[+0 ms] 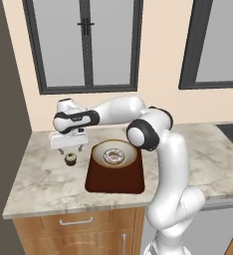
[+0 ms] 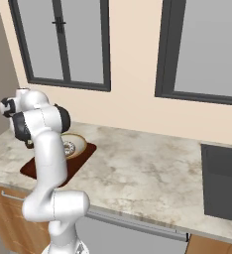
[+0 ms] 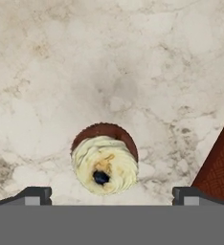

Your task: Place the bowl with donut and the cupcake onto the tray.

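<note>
The bowl (image 1: 114,154), cream inside with a tan rim, sits on the far part of the dark reddish-brown tray (image 1: 116,180) and holds the glazed donut (image 1: 114,157). The bowl (image 2: 74,144) and tray (image 2: 81,158) also appear behind my arm in the right base view. The cupcake (image 1: 70,159) stands on the marble counter just left of the tray. My gripper (image 1: 70,149) hangs open directly over it. In the hand view the cupcake (image 3: 104,162) lies between the spread fingertips (image 3: 35,195), untouched, with the tray's edge (image 3: 221,170) at right.
The marble counter (image 1: 44,174) runs left to a dark wall and right past my arm. A black sink (image 2: 224,181) is set into the counter far to the right. Windows line the wall behind.
</note>
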